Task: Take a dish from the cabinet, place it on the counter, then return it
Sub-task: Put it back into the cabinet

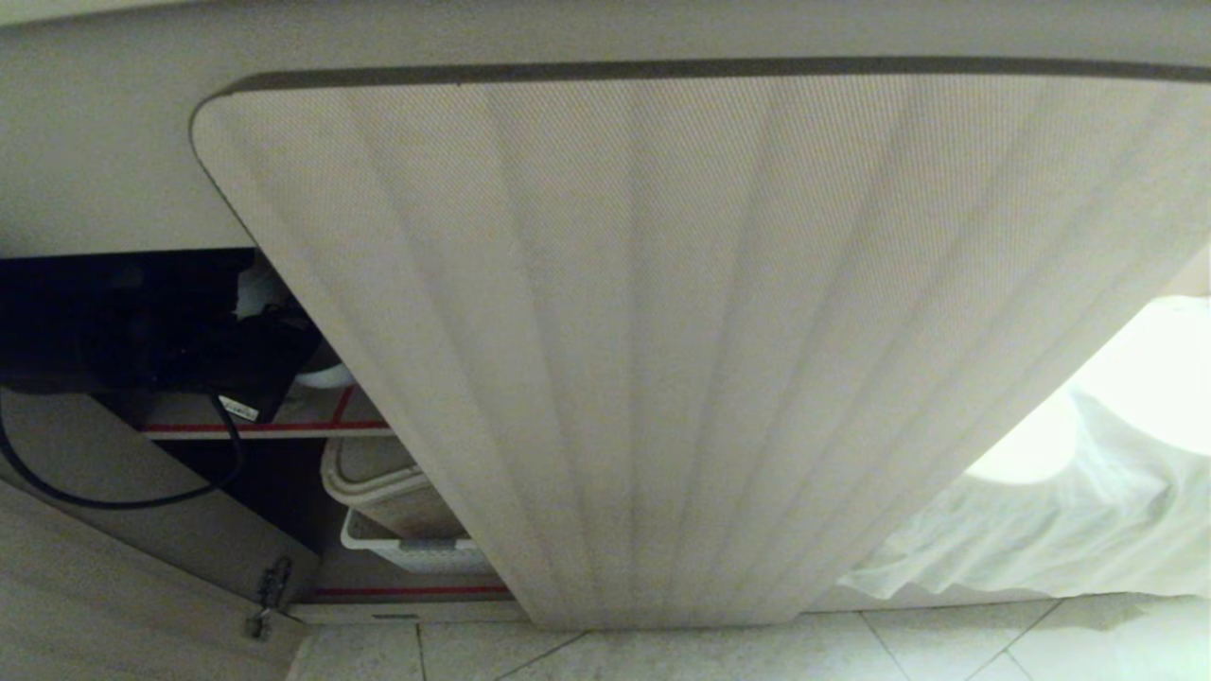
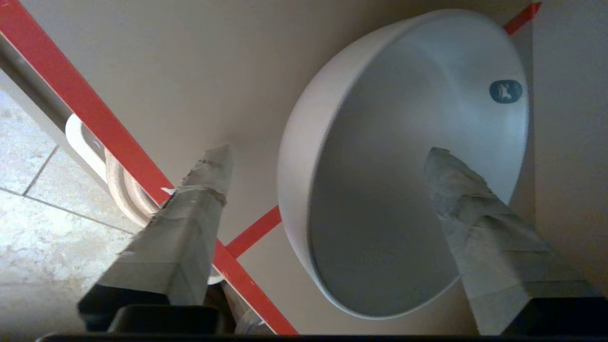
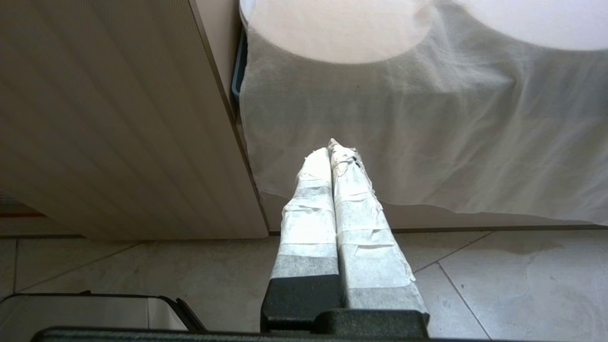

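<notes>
The dish, a plain white bowl with a small blue mark inside, stands on the cabinet's beige shelf, which has red edging. My left gripper is open around the bowl's near wall. One taped finger is outside it and the other finger is over its inside; neither presses the wall. In the head view the dark left arm reaches into the cabinet beside the closed fluted door. The right gripper hangs shut and empty above the floor tiles. The counter's top is out of view.
Under the red-edged shelf sits a white slotted basket with a beige container in it. A black cable loops below the arm. A white cloth hangs right of the door. A second door stands open lower left.
</notes>
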### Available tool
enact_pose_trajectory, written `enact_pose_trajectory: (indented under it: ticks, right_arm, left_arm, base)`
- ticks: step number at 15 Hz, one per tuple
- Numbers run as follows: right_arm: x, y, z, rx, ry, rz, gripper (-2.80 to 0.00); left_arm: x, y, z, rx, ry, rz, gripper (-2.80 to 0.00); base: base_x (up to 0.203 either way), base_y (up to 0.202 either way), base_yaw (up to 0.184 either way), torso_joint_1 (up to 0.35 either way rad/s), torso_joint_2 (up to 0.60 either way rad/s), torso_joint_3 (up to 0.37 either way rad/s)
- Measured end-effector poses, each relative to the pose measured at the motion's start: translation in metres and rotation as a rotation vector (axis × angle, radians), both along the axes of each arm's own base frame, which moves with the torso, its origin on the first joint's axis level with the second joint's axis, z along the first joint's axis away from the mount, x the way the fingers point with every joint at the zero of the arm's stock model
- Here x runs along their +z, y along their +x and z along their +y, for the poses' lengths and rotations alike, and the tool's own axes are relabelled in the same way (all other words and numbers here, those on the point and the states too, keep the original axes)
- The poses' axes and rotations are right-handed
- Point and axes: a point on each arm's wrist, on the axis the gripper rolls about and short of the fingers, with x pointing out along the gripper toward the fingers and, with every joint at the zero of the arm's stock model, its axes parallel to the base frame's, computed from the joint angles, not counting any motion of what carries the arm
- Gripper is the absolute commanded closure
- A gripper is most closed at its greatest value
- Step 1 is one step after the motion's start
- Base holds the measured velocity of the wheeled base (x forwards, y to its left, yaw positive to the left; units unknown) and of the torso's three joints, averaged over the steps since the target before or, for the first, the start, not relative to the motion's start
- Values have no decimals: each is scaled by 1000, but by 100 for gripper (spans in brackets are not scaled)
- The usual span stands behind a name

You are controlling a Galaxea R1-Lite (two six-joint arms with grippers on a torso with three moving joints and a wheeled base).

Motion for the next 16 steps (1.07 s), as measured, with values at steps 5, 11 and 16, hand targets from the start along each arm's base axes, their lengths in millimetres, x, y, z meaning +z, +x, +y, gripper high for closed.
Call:
enact_pose_trajectory:
  ticks: [5, 11, 16]
  right_arm:
    - [0, 0, 0, 0, 0, 0, 0]
    - [0, 0, 0, 0, 0, 0, 0]
    - [0, 0, 0, 0, 0, 0, 0]
  left_arm:
    - [2, 0, 0, 2, -1, -8, -280]
    - [2, -1, 0, 5, 21, -4, -280]
    - [5, -3, 0, -10, 60, -7, -280]
  base:
    - [0, 0, 0, 0, 0, 0]
    - [0, 0, 0, 0, 0, 0]
    - [0, 0, 0, 0, 0, 0]
